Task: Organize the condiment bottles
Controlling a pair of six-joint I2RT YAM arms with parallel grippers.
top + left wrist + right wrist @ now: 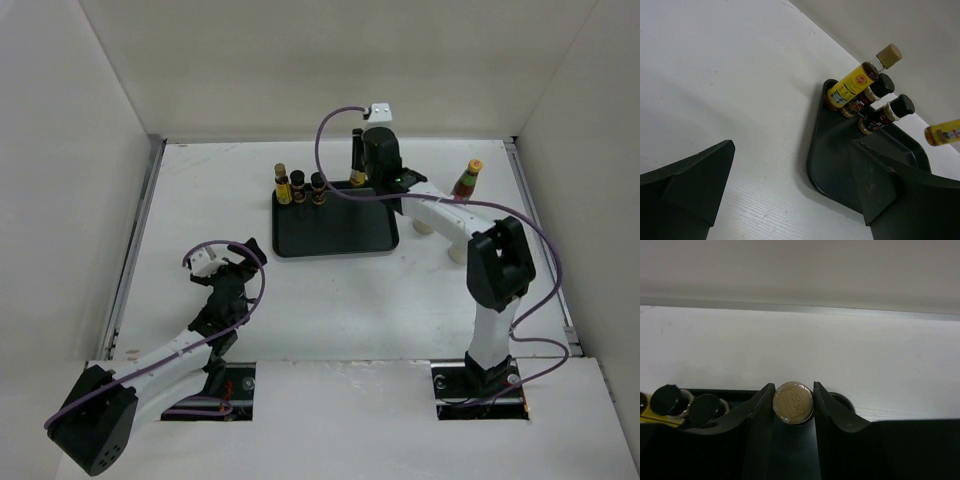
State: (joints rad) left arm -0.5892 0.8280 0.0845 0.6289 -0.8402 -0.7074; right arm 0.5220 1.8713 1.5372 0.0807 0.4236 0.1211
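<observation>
The right end effector (792,387) is clamped on the tan cap of a slim brown bottle (793,404). The bottle is upright, its long axis vertical, at the black tray's (340,240) far edge, right of three bottles (299,187) in a row. The left end effector (791,180), jaws wide apart, hangs well away over the table (330,310).

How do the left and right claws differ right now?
The left claw is wide open and empty; the right claw is shut on a slim bottle. The left claw hangs over the table beside the tray; the right claw is at the tray's far side. Both are black and two-fingered.
</observation>
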